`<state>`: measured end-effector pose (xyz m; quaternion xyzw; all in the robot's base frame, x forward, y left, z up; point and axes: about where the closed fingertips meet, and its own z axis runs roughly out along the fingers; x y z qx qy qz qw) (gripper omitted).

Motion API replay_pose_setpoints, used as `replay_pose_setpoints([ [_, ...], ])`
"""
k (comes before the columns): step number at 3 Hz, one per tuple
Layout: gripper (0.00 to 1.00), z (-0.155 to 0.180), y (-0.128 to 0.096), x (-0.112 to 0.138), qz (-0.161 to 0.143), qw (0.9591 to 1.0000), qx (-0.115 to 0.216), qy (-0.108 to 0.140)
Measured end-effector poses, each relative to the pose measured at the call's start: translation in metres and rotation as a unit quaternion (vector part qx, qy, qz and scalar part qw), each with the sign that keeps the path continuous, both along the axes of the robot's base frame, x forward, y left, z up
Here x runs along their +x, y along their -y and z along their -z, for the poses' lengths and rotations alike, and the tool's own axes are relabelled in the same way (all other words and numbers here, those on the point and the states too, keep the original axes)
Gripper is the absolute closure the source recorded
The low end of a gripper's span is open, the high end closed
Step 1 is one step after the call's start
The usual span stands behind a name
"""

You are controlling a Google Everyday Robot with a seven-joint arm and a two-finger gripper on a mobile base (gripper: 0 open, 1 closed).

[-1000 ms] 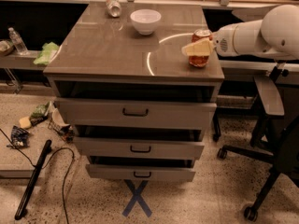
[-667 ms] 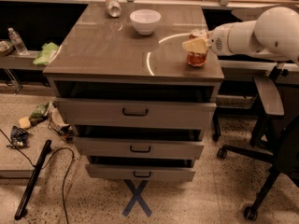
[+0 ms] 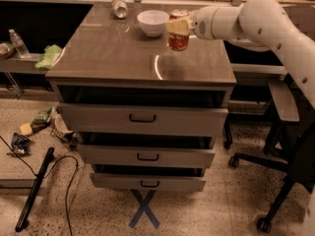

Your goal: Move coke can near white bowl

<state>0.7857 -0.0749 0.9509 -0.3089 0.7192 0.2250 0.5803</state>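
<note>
Camera view has the gripper (image 3: 179,28) out over the worktop (image 3: 113,53), toward the far right corner, with the arm reaching in across the right edge. Its fingers (image 3: 173,25) are clamped on the coke can (image 3: 178,41), which is upright, raised off the surface and just right of the white bowl (image 3: 153,22). A crushed can (image 3: 118,7) lies at the far edge.

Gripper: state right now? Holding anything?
Gripper: shut on the coke can, holding it just above the table, right of the white bowl.
</note>
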Motion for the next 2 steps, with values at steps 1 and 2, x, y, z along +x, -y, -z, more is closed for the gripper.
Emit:
replay_pose_setpoints([
  [1, 1.0, -0.024, -0.031, 0.021, -0.013, 0.9993, 0.021, 0.028],
  [2, 1.0, -0.021, -0.049, 0.05, -0.011, 0.9993, 0.015, 0.034],
])
